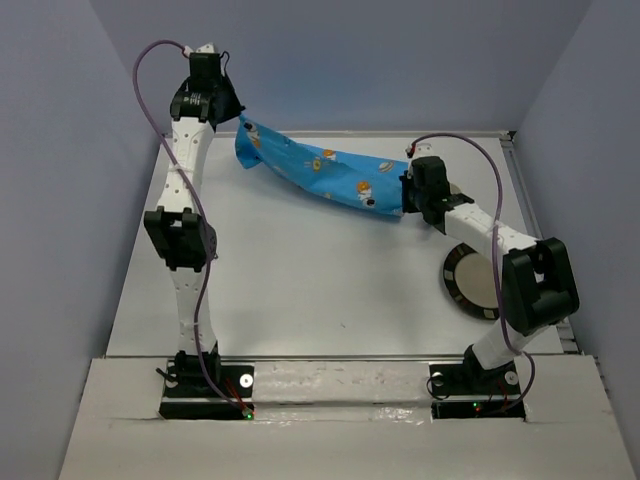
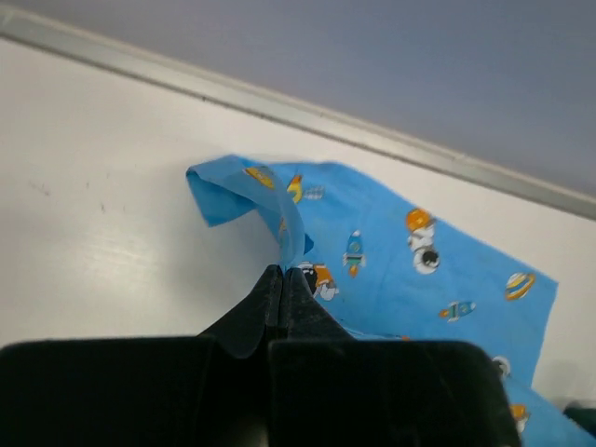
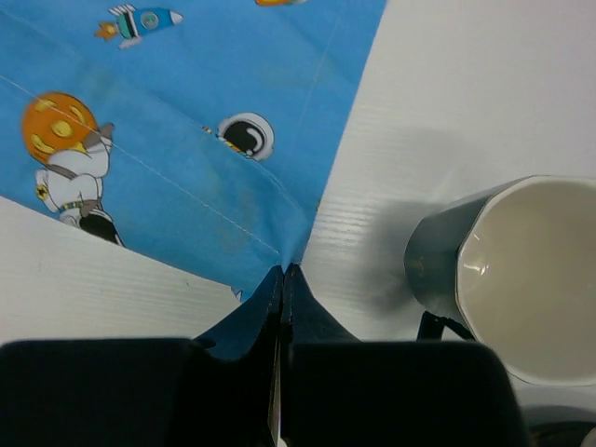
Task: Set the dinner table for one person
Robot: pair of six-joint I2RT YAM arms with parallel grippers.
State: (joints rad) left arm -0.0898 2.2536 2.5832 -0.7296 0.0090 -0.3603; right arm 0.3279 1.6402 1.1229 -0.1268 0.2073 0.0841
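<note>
Left claw [image 2: 282, 272]: pinching mat [image 1: 320, 172] corner
Right claw [image 3: 282, 270]: pinching opposite corner — mug [image 3: 503, 270] just beside
Dinner table [image 1: 300, 270]: beneath, mat slung over its far half
Risk: lowering mat may topple mug

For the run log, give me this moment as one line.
left gripper: shut on mat | right gripper: shut on mat | mug: near right gripper

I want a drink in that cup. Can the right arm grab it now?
Probably not yet: the right claw is shut on the blue cloth, though the cup sits close beside it, nothing between.
</note>
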